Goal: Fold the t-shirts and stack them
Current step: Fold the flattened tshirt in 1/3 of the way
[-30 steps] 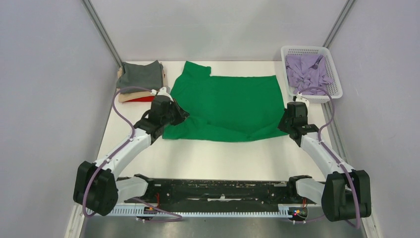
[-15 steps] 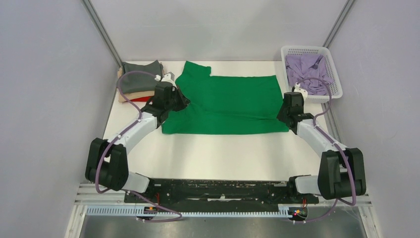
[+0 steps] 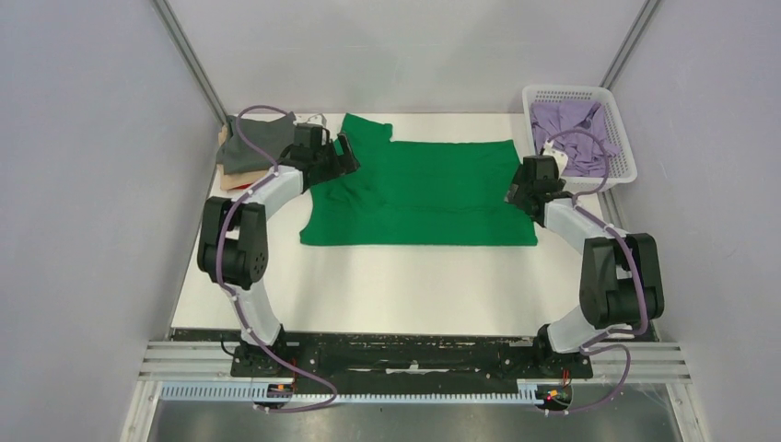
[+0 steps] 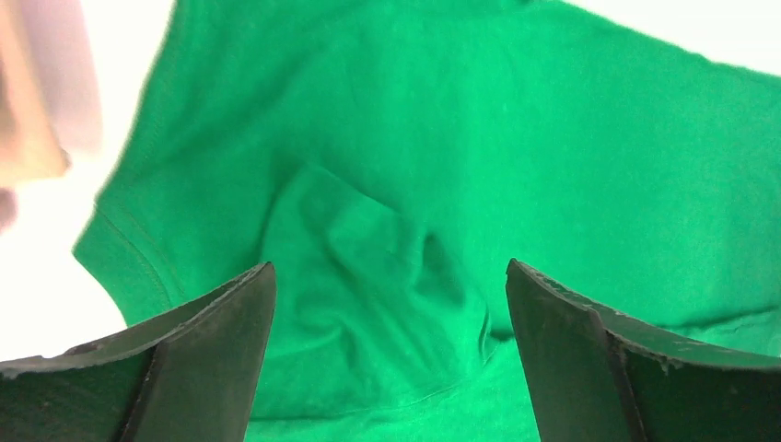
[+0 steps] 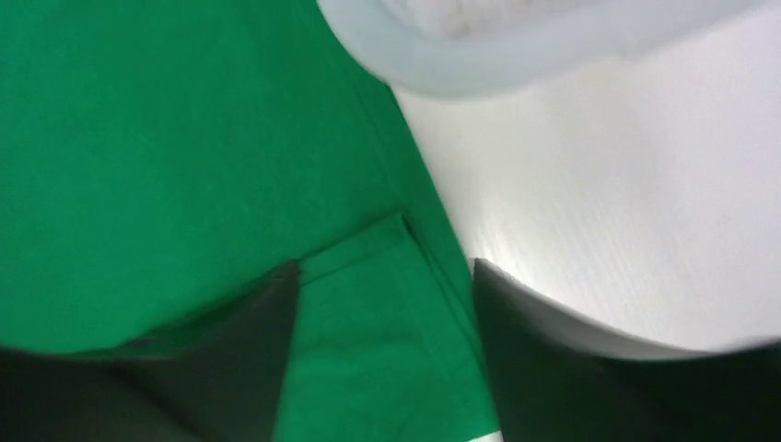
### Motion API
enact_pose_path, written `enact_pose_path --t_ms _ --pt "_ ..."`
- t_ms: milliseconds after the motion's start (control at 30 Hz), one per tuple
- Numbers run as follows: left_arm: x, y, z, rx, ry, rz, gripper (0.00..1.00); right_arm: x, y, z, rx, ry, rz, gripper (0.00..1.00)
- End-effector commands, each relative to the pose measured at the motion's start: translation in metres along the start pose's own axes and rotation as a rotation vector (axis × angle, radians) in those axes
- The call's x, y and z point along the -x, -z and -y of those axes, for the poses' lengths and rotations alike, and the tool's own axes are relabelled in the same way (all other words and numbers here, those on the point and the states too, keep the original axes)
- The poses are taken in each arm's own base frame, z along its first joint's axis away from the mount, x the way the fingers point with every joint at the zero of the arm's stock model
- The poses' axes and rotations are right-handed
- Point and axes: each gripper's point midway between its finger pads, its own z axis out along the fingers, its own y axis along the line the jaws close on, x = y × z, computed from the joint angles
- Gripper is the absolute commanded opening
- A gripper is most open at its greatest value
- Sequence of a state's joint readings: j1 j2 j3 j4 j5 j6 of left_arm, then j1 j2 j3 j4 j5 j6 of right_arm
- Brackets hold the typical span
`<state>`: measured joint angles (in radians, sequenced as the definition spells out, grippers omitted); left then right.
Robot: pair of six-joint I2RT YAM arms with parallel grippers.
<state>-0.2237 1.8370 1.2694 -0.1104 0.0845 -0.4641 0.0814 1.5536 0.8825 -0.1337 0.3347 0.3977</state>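
You have one soft green t-shirt (image 3: pixel 419 193) lying as a smooth rectangle on the bench's (image 3: pixel 396 285) far half. Your left hand (image 4: pixel 387 276) and right hand (image 5: pixel 387 272) hover over its ends, fingers apart, empty. One crumpled lavender t-shirt (image 3: pixel 576 129) fills the mesh basket (image 3: pixel 566 91) in the far-right corner. One folded grey t-shirt (image 3: pixel 262 140) lies in the far-left corner.

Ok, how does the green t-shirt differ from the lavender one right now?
The green t-shirt lies spread flat on the table; the lavender t-shirt sits crumpled in the white basket. Green is partly folded, lavender not. Both are plain, single-colour cloth.
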Motion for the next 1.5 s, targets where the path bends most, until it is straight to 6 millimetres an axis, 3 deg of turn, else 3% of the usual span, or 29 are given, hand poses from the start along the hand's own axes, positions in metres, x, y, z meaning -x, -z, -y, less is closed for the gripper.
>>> enact_pose_path --t_ms 0,33,100,233,333,467,567,700,867,1033,1133,1300,1467 --pt "0.053 0.017 0.016 -0.043 -0.014 0.064 1.00 0.055 0.012 -0.013 0.039 -0.011 0.133 0.88" --pt "0.056 0.023 0.021 -0.063 -0.008 0.069 1.00 0.055 0.017 -0.014 0.054 -0.010 0.137 0.98" --pt "0.049 0.033 0.033 -0.127 0.011 0.051 1.00 0.047 0.025 -0.017 0.097 -0.001 0.131 0.98" --pt "0.004 0.043 0.049 -0.228 0.071 -0.042 1.00 0.011 0.039 -0.045 0.274 0.048 0.086 0.98" --pt "-0.033 0.038 0.047 -0.245 0.114 -0.102 1.00 -0.017 0.042 -0.072 0.376 0.124 0.046 0.98" --pt "-0.059 0.022 0.035 -0.235 0.156 -0.137 1.00 -0.042 0.032 -0.099 0.429 0.219 -0.010 0.98" --pt "-0.078 0.015 0.029 -0.225 0.164 -0.199 1.00 -0.060 0.019 -0.104 0.402 0.281 -0.038 0.98" --pt "-0.095 0.013 0.014 -0.175 0.162 -0.220 1.00 -0.085 0.015 -0.091 0.361 0.288 -0.078 0.98" --pt "-0.122 0.019 -0.002 -0.119 0.186 -0.262 1.00 -0.133 0.026 -0.061 0.321 0.305 -0.184 0.98" --pt "-0.177 0.052 -0.030 0.016 0.233 -0.378 1.00 -0.177 0.051 -0.029 0.265 0.366 -0.314 0.98" --pt "-0.196 0.078 -0.038 0.067 0.243 -0.379 1.00 -0.200 0.072 -0.015 0.247 0.407 -0.378 0.98" --pt "-0.213 0.113 -0.051 0.158 0.230 -0.354 1.00 -0.227 0.102 0.014 0.186 0.423 -0.434 0.98" --pt "-0.229 0.129 -0.047 0.143 0.223 -0.364 1.00 -0.246 0.127 0.034 0.153 0.443 -0.475 0.98"
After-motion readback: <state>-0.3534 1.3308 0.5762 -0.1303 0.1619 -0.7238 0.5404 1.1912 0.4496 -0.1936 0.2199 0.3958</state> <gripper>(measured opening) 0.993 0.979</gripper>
